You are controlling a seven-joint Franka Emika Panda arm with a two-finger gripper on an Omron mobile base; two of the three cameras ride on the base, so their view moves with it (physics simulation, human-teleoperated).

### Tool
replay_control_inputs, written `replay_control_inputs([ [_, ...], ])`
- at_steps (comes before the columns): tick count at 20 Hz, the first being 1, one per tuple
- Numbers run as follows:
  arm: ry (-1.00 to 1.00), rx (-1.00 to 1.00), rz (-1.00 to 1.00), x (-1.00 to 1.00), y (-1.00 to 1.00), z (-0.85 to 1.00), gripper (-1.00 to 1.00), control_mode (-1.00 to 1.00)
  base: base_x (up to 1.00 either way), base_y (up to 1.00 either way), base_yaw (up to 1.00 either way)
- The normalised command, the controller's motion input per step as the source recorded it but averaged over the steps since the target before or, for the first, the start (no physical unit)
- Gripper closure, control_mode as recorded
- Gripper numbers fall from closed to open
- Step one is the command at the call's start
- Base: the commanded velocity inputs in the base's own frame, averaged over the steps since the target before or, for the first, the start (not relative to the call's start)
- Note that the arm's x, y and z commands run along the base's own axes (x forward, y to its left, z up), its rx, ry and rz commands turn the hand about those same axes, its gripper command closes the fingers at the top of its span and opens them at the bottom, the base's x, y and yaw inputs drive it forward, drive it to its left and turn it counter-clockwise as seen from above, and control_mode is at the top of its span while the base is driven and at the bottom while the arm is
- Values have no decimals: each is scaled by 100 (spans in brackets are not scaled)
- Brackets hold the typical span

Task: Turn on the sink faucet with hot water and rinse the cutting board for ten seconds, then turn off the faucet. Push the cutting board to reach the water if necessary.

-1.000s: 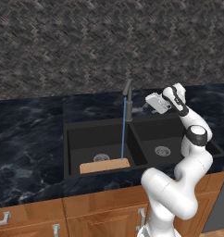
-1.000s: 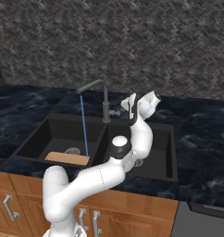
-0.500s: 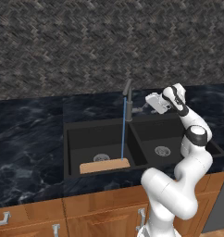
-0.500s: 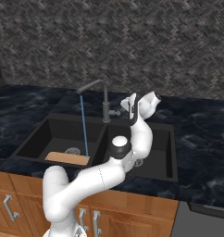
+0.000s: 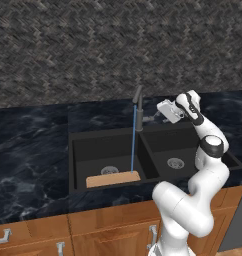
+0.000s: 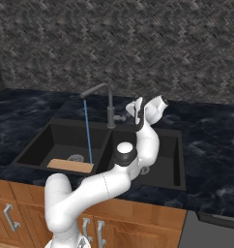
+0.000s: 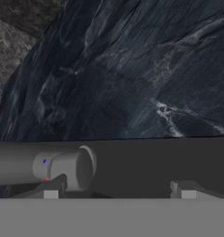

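The hand (image 5: 157, 116), fingers apart around nothing, sits at the thin side lever of the sink faucet (image 5: 138, 107). To shut off well, press the lever squarely, without slipping past. The water (image 5: 133, 145) falls into the left basin of the sink (image 5: 148, 172), landing on the cutting board (image 5: 113, 178) at its near wall.

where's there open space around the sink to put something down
Bare counter lies left of the sink; more lies at its far right. The right basin floor around its drain is free. Crowded: the cutting board under the water, and the faucet by the gripper.
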Motion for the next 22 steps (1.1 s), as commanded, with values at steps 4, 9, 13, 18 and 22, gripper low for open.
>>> replay_control_inputs([
  [4, 2, 0, 0, 0, 37, -18, -100, -100, 0, 0, 0],
  [9, 1, -1, 0, 0, 38, -19, -100, -100, 0, 0, 0],
  [13, 1, -1, 0, 0, 42, -18, -100, -100, 0, 0, 0],
  [18, 0, -1, 0, 0, 43, -19, -100, -100, 0, 0, 0],
  [22, 0, -2, 0, 0, 45, -22, -100, -100, 0, 0, 0],
])
